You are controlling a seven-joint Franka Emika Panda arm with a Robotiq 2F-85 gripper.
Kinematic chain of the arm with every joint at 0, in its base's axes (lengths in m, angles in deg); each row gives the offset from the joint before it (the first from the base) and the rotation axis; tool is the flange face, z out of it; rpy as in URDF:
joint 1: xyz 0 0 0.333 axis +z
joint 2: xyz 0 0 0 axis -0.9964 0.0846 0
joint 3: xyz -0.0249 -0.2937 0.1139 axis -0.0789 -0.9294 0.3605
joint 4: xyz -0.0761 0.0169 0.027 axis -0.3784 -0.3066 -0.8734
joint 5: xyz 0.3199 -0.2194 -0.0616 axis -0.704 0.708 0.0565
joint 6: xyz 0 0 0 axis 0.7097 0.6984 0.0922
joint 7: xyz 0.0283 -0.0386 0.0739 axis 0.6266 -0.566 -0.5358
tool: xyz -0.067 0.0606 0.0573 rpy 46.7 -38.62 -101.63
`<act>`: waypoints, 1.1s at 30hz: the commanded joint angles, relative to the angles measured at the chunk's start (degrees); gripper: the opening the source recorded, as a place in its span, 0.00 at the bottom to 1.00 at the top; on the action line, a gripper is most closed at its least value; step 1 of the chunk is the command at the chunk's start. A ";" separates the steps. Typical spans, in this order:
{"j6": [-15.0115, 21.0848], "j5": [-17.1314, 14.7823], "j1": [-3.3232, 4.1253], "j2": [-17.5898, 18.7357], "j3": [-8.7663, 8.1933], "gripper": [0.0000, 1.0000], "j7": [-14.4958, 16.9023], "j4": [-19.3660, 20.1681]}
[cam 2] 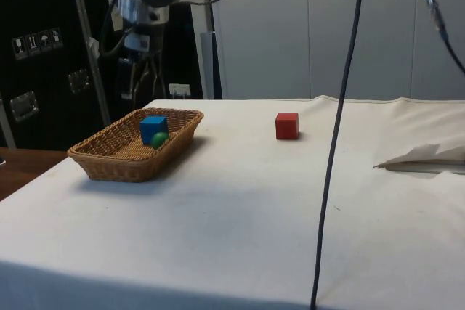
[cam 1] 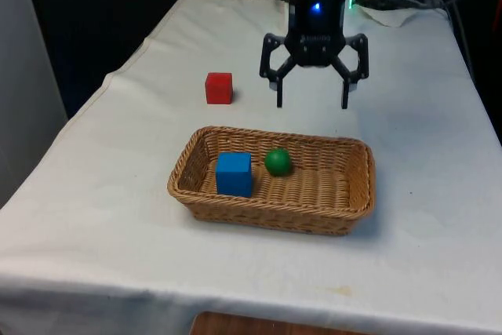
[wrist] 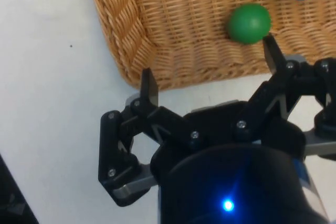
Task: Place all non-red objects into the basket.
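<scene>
Fingers of the gripper (cam 1: pixel 313 103) are spreading wide and empty above the basket (cam 1: pixel 354 194), which is holding the blue cube (cam 1: pixel 234 173) and green ball (cam 1: pixel 278 162), while the red cube (cam 1: pixel 219 88) is sitting apart on the cloth.

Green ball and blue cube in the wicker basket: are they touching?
Apart. The front view shows a strip of basket floor between the green ball and the blue cube inside the woven wicker basket.

Wicker basket (cam 2: pixel 109 159) sits on the white cloth (cam 2: pixel 240 208), toward the dark cabinets. Inside it: blue cube (cam 2: pixel 152 128), with green ball (cam 2: pixel 159 139) a little apart from it. Red cube (cam 2: pixel 287 125) stands alone on the cloth, well apart from the basket. A black cable (cam 2: pixel 336 143) hangs down in front.
</scene>
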 commanded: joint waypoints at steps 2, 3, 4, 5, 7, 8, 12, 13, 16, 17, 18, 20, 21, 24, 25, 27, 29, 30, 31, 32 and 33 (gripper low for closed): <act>0.00 0.86 0.57 -1.60 -0.74 1.00 -0.69 1.43; 0.06 0.86 0.57 -2.06 -0.80 1.00 -0.69 1.78; 0.11 0.92 0.63 -2.52 -0.80 1.00 -0.69 2.18; 0.17 0.97 0.63 -2.98 -0.86 1.00 -0.69 2.64; 0.00 0.17 0.17 -2.92 -0.29 1.00 0.00 2.46; 0.29 1.03 0.69 -3.84 -0.92 1.00 -0.69 3.44; 0.40 1.26 0.80 -6.30 -1.03 1.00 -0.69 5.50; 0.40 1.32 0.80 -6.82 -1.03 1.00 -0.74 5.90; 0.11 0.52 0.34 -7.91 -0.46 1.00 0.00 6.65; 0.46 1.49 0.80 -8.88 -1.03 1.00 -0.69 7.56; 0.46 1.49 0.80 -8.88 -1.03 1.00 -0.69 7.56; 0.46 1.66 0.80 -10.54 -0.97 1.00 -0.69 8.82; 0.52 1.78 0.80 -11.06 -0.97 1.00 -0.69 9.22; 0.52 1.83 0.80 -12.26 -0.92 1.00 -0.57 10.14; 0.57 1.89 0.74 -13.29 -0.92 1.00 -0.52 11.00; 0.63 2.06 0.74 -14.44 -0.92 1.00 -0.40 11.97; 0.74 2.23 0.69 -15.36 -0.97 1.00 -0.29 12.83; 0.80 2.35 0.69 -15.93 -0.97 1.00 -0.23 13.29; 0.92 2.52 0.69 -16.90 -1.03 1.00 -0.17 14.21; 0.97 2.58 0.69 -17.36 -1.09 1.00 -0.11 14.61; 0.40 1.38 0.46 -16.79 -0.63 1.00 0.57 13.98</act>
